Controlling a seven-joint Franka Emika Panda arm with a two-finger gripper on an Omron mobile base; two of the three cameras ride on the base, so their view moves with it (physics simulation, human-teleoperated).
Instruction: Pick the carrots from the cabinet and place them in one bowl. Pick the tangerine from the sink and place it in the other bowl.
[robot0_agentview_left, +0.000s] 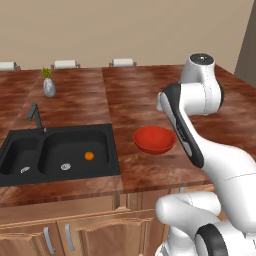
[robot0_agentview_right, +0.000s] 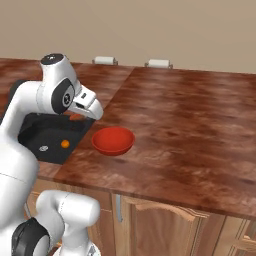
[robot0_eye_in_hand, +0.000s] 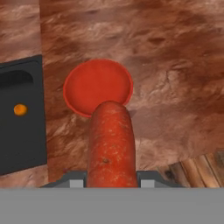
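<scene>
A darker reddish-orange carrot (robot0_eye_in_hand: 110, 144) sticks out from between my fingertips (robot0_eye_in_hand: 76, 180), and my gripper (robot0_eye_in_hand: 109, 181) is shut on it. The carrot's tip points at the near rim of the glossy red bowl (robot0_eye_in_hand: 98, 85), which sits below on the brown counter (robot0_agentview_left: 154, 139) (robot0_agentview_right: 113, 140). In the right base view, my gripper (robot0_agentview_right: 77, 116) hangs left of the bowl, over the sink's right edge, with a bit of the carrot (robot0_agentview_right: 75, 117) showing. The tangerine (robot0_agentview_left: 89, 156) (robot0_agentview_right: 65, 144) (robot0_eye_in_hand: 19, 109) lies in the right basin of the black sink (robot0_agentview_left: 30, 150). The cabinet and the other bowl are out of view.
A thin dark faucet (robot0_agentview_left: 36, 116) stands behind the sink, and a small grey vase with a plant (robot0_agentview_left: 48, 86) sits farther back. White chair tops (robot0_agentview_left: 65, 64) line the counter's far edge. Wooden doors (robot0_agentview_left: 75, 235) run under the front edge.
</scene>
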